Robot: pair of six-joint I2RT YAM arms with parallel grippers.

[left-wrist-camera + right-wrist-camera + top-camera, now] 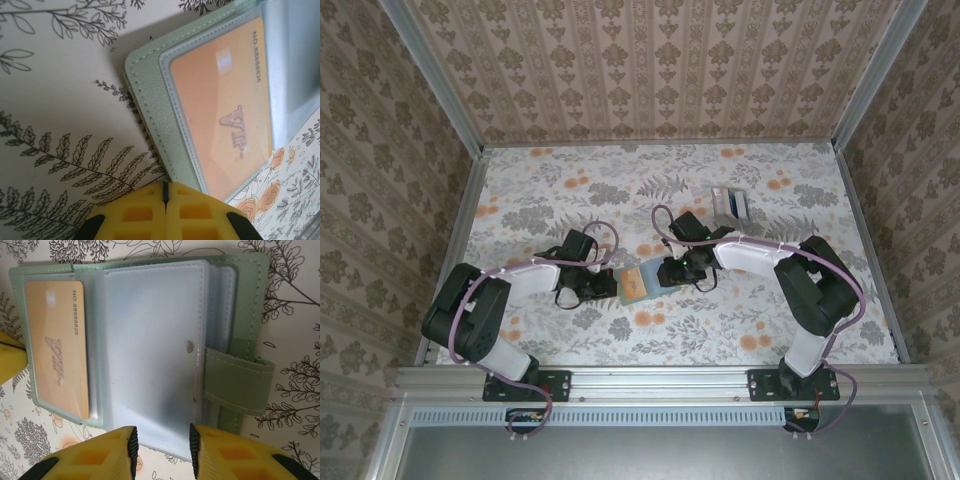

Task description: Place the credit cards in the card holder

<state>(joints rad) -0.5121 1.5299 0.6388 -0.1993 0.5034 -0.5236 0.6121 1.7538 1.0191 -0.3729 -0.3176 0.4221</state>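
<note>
The card holder [638,283] lies open on the table between both grippers, pale green [150,95] with clear plastic sleeves [150,340] and a strap [235,382]. An orange VIP card [220,105] sits in its left pocket [57,350]. My left gripper [608,287] is shut, its yellow tips [165,192] meeting right at the holder's left edge; nothing shows between them. My right gripper [663,272] stands open [162,445] over the near edge of the top sleeve, not closed on it. A few credit cards [731,204], white with a blue part, lie at the back right.
The flowered table [570,180] is boxed in by patterned walls with metal rails on the left [470,200] and right [860,220]. Free surface stretches behind the holder and across the back left.
</note>
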